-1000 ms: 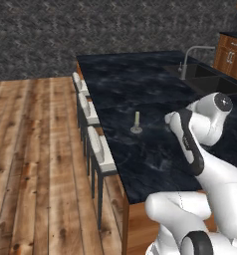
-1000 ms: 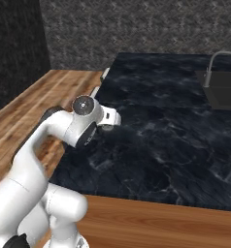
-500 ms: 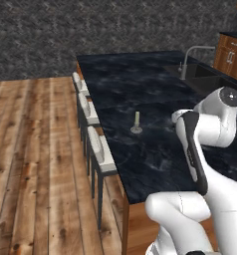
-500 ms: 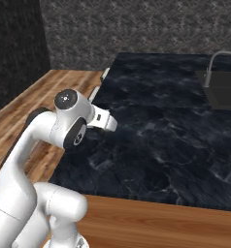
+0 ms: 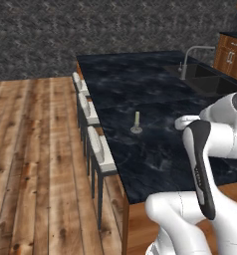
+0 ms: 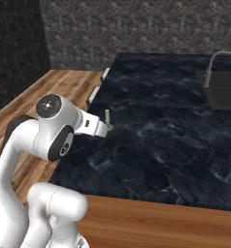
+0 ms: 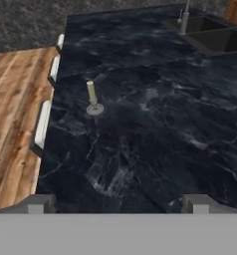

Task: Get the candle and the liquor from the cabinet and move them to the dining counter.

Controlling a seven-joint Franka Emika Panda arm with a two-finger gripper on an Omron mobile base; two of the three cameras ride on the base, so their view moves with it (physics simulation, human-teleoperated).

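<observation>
Candle point(image 5: 136, 123) standing upright on the dining counter point(image 5: 160, 149) near the stool edge, gripper point(image 7: 118, 201) spread wide and empty above the marble, likely next fetching the liquor from the cabinet

The candle point(image 5: 136, 123) stands upright on the worktop point(image 5: 155, 94), near the edge lined by the stools point(image 5: 101, 151). In the hand view the candle sits at about eleven o'clock from the wide-set pincer point(image 7: 118, 203) (well apart from it), and the sink point(image 7: 212, 37) with its faucet point(image 7: 184, 16) lies toward one o'clock.
</observation>
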